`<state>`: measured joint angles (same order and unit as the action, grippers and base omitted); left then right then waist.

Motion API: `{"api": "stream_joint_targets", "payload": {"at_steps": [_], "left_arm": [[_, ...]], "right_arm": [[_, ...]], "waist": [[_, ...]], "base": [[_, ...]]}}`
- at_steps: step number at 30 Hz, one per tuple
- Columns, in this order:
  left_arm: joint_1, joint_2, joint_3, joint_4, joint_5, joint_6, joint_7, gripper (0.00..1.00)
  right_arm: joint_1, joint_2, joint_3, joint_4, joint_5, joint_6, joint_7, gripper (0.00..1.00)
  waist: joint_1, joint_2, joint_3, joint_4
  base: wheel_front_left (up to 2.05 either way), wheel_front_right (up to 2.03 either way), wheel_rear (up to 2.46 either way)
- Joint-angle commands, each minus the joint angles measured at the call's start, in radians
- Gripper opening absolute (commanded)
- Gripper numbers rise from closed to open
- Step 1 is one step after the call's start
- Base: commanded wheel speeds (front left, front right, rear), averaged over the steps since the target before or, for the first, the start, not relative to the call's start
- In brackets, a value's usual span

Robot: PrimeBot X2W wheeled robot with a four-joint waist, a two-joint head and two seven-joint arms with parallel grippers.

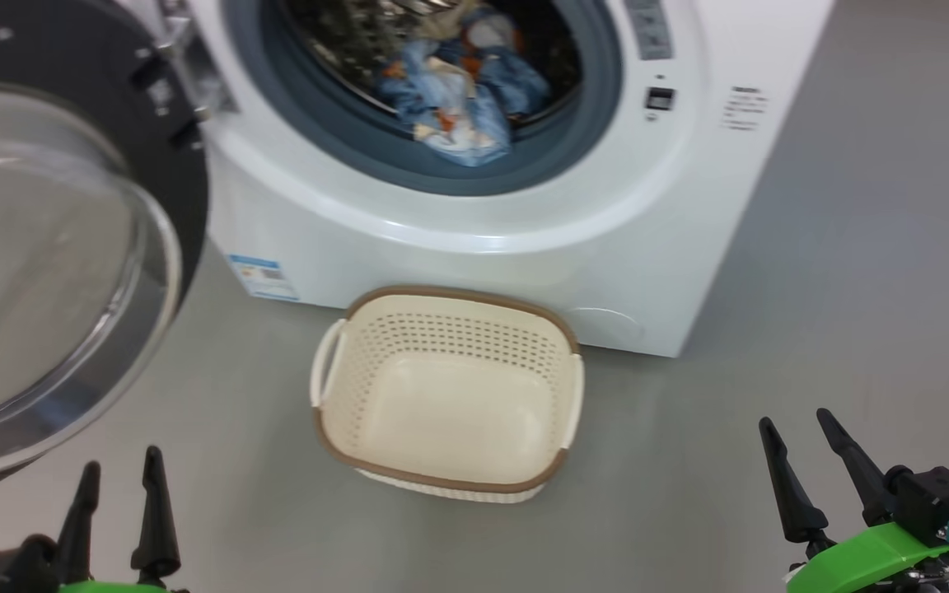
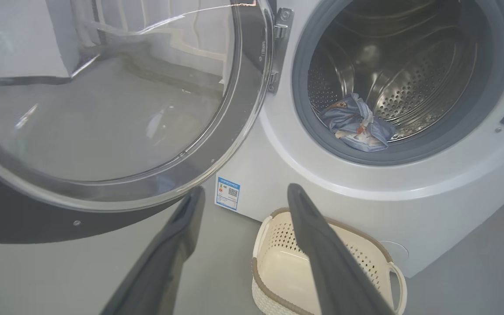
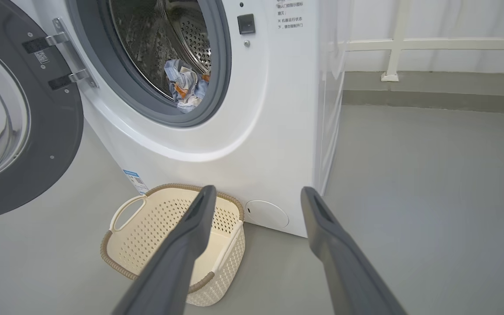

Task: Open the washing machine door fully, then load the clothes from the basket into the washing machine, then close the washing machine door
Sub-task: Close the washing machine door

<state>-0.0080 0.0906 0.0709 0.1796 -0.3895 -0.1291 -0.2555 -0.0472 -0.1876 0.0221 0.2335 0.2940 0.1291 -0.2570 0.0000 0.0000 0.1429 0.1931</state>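
Both end effectors hang spread wide, nothing held and nothing touched: the left end effector (image 1: 122, 459) at seven o'clock in the head view, the right end effector (image 1: 794, 417) at four o'clock. The washing machine door (image 1: 46, 272) stands swung out at nine o'clock. The clothes (image 1: 462, 91) lie in the drum (image 1: 334, 41) of the washing machine (image 1: 524, 247) at twelve o'clock, and the basket (image 1: 450, 338) sits on the floor (image 1: 853, 288) just in front. A blue label sticker (image 1: 263, 277) on its lower corner and grey lettering (image 1: 745, 107) beside the opening are too small to read.
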Motion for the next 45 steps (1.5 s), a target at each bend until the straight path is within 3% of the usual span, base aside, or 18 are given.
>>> {"api": "stream_joint_targets", "payload": {"at_steps": [1, 9, 18, 39, 41, 43, 45], "left_arm": [[-0.002, 0.011, 0.039, -0.021, 0.012, -0.002, -0.006, 1.00], [0.020, -0.013, 0.049, -0.011, 0.020, -0.002, -0.006, 1.00], [0.035, -0.029, 0.057, -0.004, 0.017, -0.002, -0.006, 1.00], [0.058, -0.040, 0.114, -0.053, -0.018, -0.002, -0.006, 0.98], [0.049, -0.040, 0.122, -0.062, -0.019, -0.002, -0.006, 0.48], [0.033, -0.037, 0.130, -0.079, -0.021, -0.002, -0.006, 0.05], [0.011, -0.021, 0.146, -0.099, -0.038, -0.002, -0.006, 0.00]], "right_arm": [[-0.038, -0.018, 0.030, -0.017, 0.006, 0.002, -0.005, 1.00], [-0.069, -0.042, 0.082, 0.001, 0.019, 0.002, -0.005, 1.00], [-0.077, -0.050, 0.106, 0.016, 0.029, 0.002, -0.005, 1.00], [-0.149, -0.065, 0.182, 0.055, 0.047, 0.002, -0.005, 1.00], [-0.143, -0.063, 0.177, 0.052, 0.046, 0.002, -0.005, 1.00], [-0.136, -0.061, 0.169, 0.049, 0.043, 0.002, -0.005, 1.00], [-0.129, -0.059, 0.160, 0.044, 0.040, 0.002, -0.005, 1.00]], "waist": [[0.0000, 0.0000, -0.022, 0.071], [0.0000, 0.0000, -0.032, 0.214], [0.0000, 0.0000, -0.044, 0.324], [0.0000, 0.0000, -0.015, 0.340], [0.0000, 0.0000, -0.012, 0.339], [0.0000, 0.0000, -0.008, 0.339], [0.0000, 0.0000, -0.002, 0.339]], "base": [[0.00, 0.00, 0.00], [0.00, 0.00, 0.00], [0.00, 0.00, 0.00], [0.00, 0.00, 0.00], [0.00, 0.00, 0.00], [0.00, 0.00, 0.00], [0.00, 0.00, 0.00]]}}
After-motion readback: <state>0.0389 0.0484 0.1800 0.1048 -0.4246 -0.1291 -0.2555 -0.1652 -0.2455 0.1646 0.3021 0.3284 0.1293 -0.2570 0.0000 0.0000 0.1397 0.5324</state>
